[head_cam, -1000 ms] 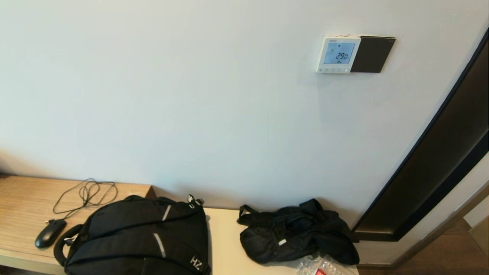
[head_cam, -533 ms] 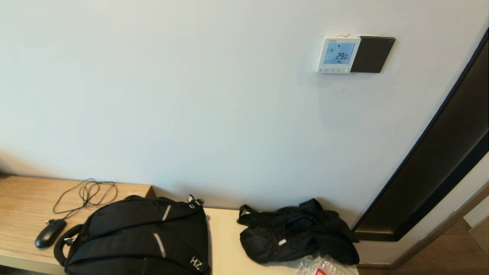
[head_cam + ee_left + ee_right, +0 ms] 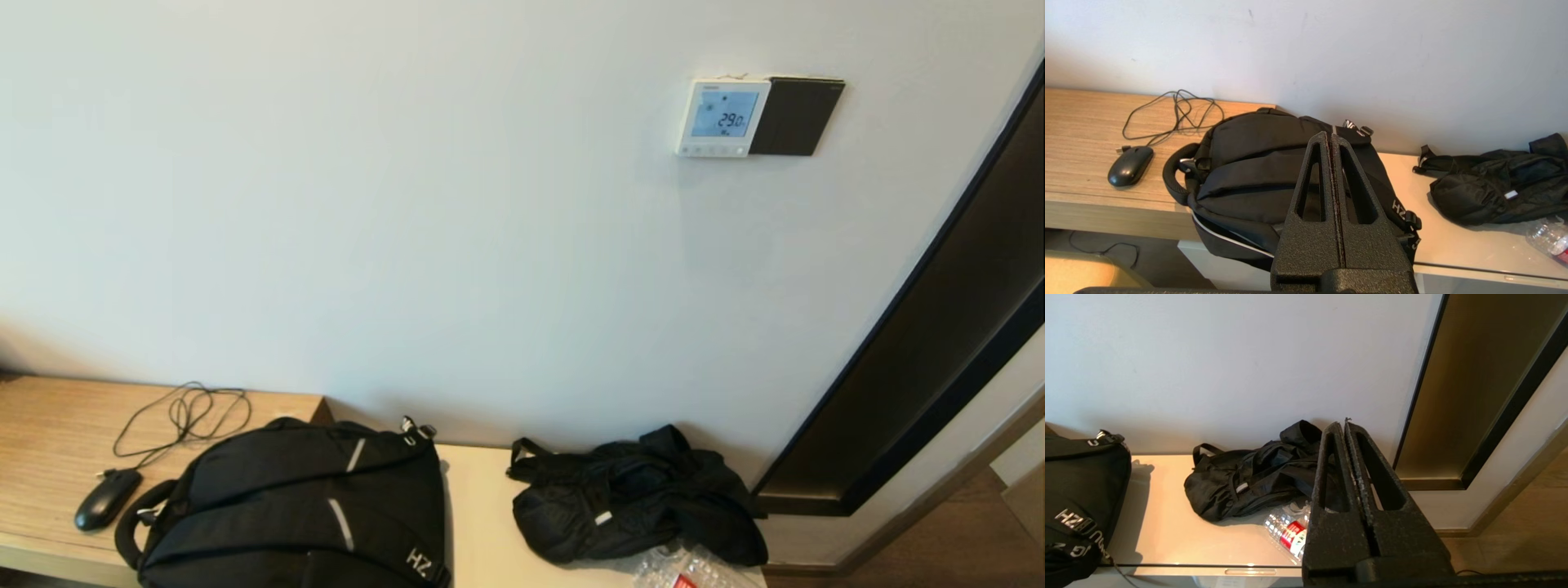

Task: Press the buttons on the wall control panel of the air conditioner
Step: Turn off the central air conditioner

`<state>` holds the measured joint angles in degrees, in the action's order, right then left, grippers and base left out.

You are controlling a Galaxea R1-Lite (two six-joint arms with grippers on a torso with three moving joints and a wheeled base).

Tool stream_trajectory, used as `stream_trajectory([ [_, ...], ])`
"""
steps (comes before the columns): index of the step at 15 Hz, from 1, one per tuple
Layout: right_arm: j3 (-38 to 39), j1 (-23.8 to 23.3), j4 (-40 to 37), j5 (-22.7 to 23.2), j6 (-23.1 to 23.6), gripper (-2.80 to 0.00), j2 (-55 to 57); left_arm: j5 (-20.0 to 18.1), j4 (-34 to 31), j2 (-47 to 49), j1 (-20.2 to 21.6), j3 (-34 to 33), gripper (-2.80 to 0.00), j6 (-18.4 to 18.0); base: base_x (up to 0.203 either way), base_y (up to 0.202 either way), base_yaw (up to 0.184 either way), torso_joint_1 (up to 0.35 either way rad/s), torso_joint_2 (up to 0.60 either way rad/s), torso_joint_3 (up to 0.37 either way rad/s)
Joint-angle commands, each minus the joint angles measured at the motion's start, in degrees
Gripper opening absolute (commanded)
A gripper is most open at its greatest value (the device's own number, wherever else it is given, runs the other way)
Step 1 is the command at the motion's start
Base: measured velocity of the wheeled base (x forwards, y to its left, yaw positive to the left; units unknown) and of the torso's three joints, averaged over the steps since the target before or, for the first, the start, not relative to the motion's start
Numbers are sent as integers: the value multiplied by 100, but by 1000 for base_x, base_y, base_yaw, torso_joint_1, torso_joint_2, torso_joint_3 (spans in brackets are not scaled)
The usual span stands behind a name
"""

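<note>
The white wall control panel hangs high on the wall at the right in the head view, its screen lit pale blue and reading 29.0. Its row of tiny white buttons runs along its lower edge. Neither arm shows in the head view. My left gripper is shut and empty, held low in front of the black backpack. My right gripper is shut and empty, held low near the black bag and the dark door frame. Both are far below the panel.
A dark-brown square panel adjoins the white one on its right. On the counter lie a black backpack, a black bag, a plastic bottle and a corded mouse. A dark door frame runs up the right.
</note>
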<state>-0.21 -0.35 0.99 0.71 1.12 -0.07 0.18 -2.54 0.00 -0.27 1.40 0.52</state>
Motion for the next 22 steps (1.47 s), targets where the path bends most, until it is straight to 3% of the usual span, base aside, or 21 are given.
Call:
stream_trajectory([
  [1, 21, 0, 24, 0, 2, -280, -28, -1, -1, -9, 0, 0, -280, 0, 0, 0, 0, 0, 0, 0],
  [22, 21, 0, 24, 0, -42, -280, -28, -1, -1, -9, 0, 0, -280, 0, 0, 0, 0, 0, 0, 0],
])
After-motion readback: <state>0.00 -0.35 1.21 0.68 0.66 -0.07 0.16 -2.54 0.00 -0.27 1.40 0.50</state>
